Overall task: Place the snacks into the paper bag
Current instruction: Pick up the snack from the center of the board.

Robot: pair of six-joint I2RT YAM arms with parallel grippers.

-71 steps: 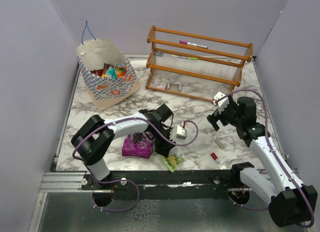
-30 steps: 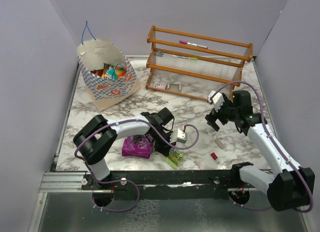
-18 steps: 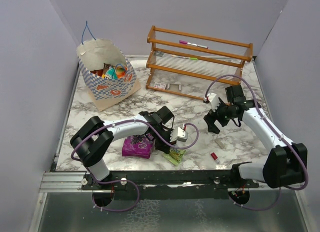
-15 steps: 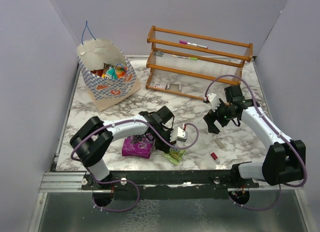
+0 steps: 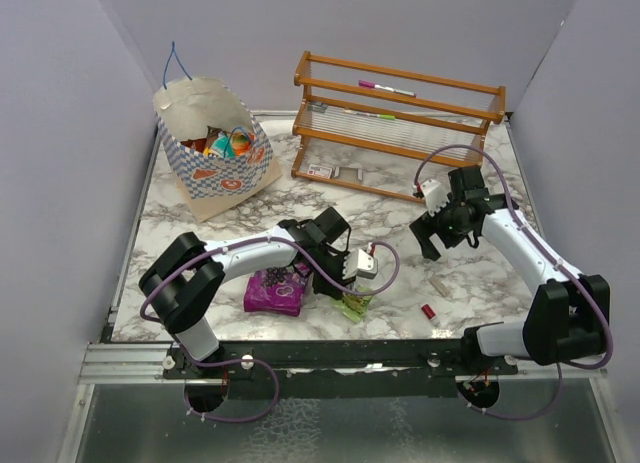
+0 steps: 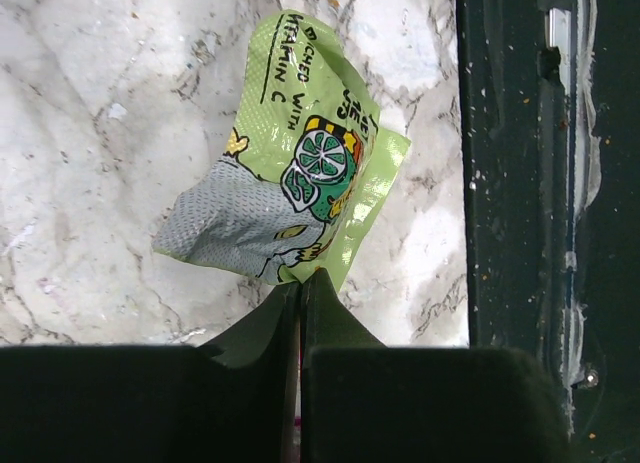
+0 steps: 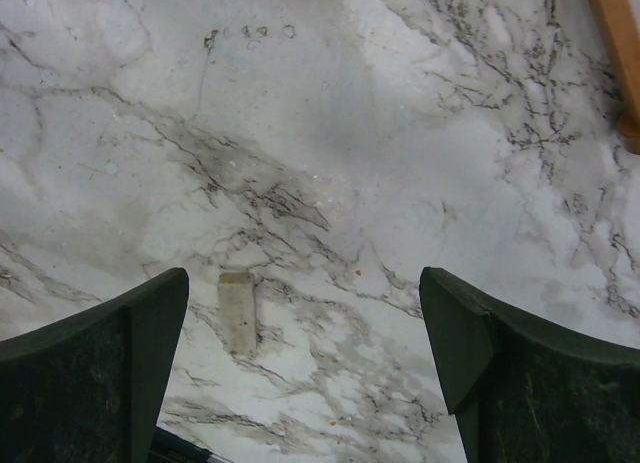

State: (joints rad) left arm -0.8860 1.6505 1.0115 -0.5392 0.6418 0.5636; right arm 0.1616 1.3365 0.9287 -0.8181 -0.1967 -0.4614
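My left gripper (image 5: 349, 294) is shut on one edge of a small light-green snack packet (image 5: 357, 307) near the table's front edge. In the left wrist view the packet (image 6: 290, 188) hangs crumpled from my closed fingertips (image 6: 302, 279) just above the marble. A purple snack packet (image 5: 275, 292) lies flat to the left of that gripper. The blue-and-white checked paper bag (image 5: 222, 168) stands at the back left with several packets inside. My right gripper (image 5: 432, 239) hovers open over bare marble at the right, holding nothing; its fingers (image 7: 150, 313) stand wide apart.
A wooden rack (image 5: 398, 123) stands at the back with a pen on top. A small beige stick (image 5: 439, 283) (image 7: 237, 311) and a tiny red cylinder (image 5: 429, 311) lie at the front right. The dark front rail (image 6: 520, 183) runs close to the green packet.
The left gripper has drawn the light-green packet slightly up and away from the front edge. The right arm swung its gripper left, then back a little to the right, still open.
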